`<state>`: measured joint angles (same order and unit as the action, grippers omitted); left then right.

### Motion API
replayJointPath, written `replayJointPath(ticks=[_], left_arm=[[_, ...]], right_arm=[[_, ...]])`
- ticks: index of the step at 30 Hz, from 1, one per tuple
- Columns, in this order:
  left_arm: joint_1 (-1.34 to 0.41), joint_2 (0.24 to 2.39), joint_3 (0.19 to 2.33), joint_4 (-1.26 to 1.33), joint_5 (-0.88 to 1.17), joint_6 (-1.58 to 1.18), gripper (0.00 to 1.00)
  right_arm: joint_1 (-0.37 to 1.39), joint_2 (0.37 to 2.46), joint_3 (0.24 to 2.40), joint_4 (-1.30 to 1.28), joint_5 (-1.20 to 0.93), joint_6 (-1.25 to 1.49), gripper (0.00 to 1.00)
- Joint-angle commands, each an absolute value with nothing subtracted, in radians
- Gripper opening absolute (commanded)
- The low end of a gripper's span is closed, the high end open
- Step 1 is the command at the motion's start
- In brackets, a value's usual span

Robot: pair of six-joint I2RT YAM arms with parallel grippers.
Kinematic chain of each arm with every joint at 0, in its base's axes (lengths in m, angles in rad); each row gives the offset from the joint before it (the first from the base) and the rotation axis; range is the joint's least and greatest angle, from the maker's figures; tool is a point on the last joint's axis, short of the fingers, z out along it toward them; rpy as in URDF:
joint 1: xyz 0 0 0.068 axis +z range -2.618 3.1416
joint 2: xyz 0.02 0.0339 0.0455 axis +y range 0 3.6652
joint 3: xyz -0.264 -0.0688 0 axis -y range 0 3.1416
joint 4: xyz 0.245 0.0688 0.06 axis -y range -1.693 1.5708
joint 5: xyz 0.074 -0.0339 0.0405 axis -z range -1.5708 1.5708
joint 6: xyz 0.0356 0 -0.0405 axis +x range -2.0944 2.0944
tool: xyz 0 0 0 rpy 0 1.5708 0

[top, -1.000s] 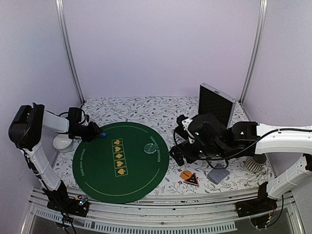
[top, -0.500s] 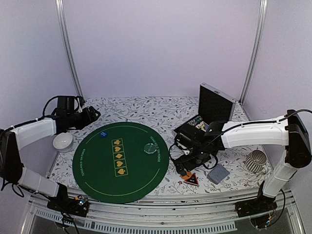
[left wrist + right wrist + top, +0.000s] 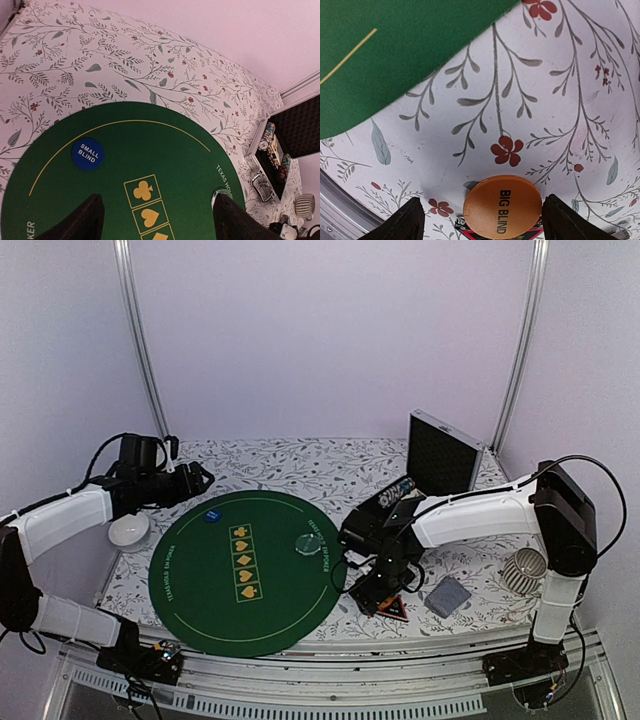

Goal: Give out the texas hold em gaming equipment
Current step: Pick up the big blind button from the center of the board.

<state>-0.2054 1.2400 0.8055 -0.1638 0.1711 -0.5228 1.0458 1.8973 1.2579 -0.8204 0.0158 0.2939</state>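
My right claw (image 3: 483,217) hangs low over the orange disc (image 3: 502,206), the one lettered BIG BLIND. The coming move turns on how these two line up. In the wrist view the disc sits at 6 o'clock, bracketed by the two fingers (image 3: 410,220) and a little nearer the 3 o'clock one. The jaws stand wide and hold nothing. I cannot tell whether the 3 o'clock finger touches the disc's rim.

The disc is round, so there is no long axis to line up with, and I judge that any closing line through its middle would do. What lies underneath worries me more. The disc's 6 o'clock edge overlaps the red-black triangle token (image 3: 396,610), and a low pinch might drag that token along.

From above, the green mat (image 3: 247,573) lies at 9 o'clock from the right claw, with its rim near. Only bare flowered counter (image 3: 300,465) lies between them, so that way looks open. The playing cards (image 3: 449,596) lie at 3 o'clock, apart from the claw, and the white ribbed cup (image 3: 524,568) is farther out the same way. The counter's metal rail (image 3: 335,215) shows at 8 o'clock in the wrist view, so there is little room on the near side.

My left claw (image 3: 200,480) is well apart, above the mat's 10 o'clock rim. It is spread wide and empty, with the blue disc (image 3: 87,153) lying on the mat below it. The right arm is far nearer to the orange disc.
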Motion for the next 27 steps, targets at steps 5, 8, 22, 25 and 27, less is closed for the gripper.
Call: replayJointPath(ticks=[5,8,22,25,27], left_arm=[[-0.216,1.226,0.818,-0.184,0.169,-0.506,0.77],[-0.218,1.226,0.816,-0.181,0.172,-0.507,0.77],[-0.217,1.204,0.815,-0.18,0.143,-0.493,0.77],[-0.218,1.193,0.813,-0.185,0.137,-0.489,0.77],[-0.216,1.186,0.813,-0.185,0.133,-0.486,0.77]], right_arm=[[1.039,1.884,1.254,-0.857,0.012,0.279,0.79],[1.03,1.888,1.251,-0.855,0.012,0.278,0.75],[1.024,1.919,1.249,-0.857,0.019,0.29,0.56],[1.025,1.935,1.254,-0.878,0.044,0.298,0.57],[1.027,1.95,1.265,-0.905,0.073,0.316,0.57]])
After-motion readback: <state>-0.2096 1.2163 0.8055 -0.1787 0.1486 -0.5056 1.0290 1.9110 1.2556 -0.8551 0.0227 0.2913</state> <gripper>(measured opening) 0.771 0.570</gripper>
